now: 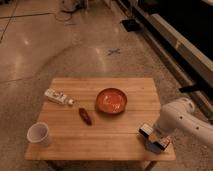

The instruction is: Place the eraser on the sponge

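Note:
At the table's front right corner lies the light-blue sponge, partly covered from above. My gripper hangs right over it at the end of the white arm, which reaches in from the right. The gripper is shut on the eraser, a small block with a white top and dark body. The eraser sits just above the sponge's upper left edge. I cannot tell whether the two touch.
On the wooden table stand an orange-red bowl at centre right and a white cup at front left. A white bottle on its side and a small dark red oblong thing lie left of the bowl. Floor surrounds the table.

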Motion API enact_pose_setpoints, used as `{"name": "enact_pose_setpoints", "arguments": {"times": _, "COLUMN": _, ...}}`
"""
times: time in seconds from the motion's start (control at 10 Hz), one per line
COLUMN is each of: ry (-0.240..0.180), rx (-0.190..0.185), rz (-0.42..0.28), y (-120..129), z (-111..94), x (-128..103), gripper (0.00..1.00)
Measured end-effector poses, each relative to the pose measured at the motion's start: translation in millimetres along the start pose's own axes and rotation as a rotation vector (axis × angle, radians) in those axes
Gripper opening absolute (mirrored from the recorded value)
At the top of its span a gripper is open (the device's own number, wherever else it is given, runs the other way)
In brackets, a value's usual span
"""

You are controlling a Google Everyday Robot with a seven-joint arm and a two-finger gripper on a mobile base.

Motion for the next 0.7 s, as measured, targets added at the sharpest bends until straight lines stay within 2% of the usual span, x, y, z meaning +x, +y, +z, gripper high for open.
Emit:
{"name": "enact_pose_setpoints", "arguments": {"times": 0.3, "ry": 0.022, "rx": -0.017, "rz": -0.005, "y": 5.3, "z": 2.7, "x": 5.8, "gripper": 0.70}}
{"name": "enact_pose_setpoints", "arguments": {"times": 0.7, "ry": 0.022, "rx": -0.016, "rz": -0.008, "y": 4.8, "z": 3.8, "x": 5.7, "gripper": 0.70}}
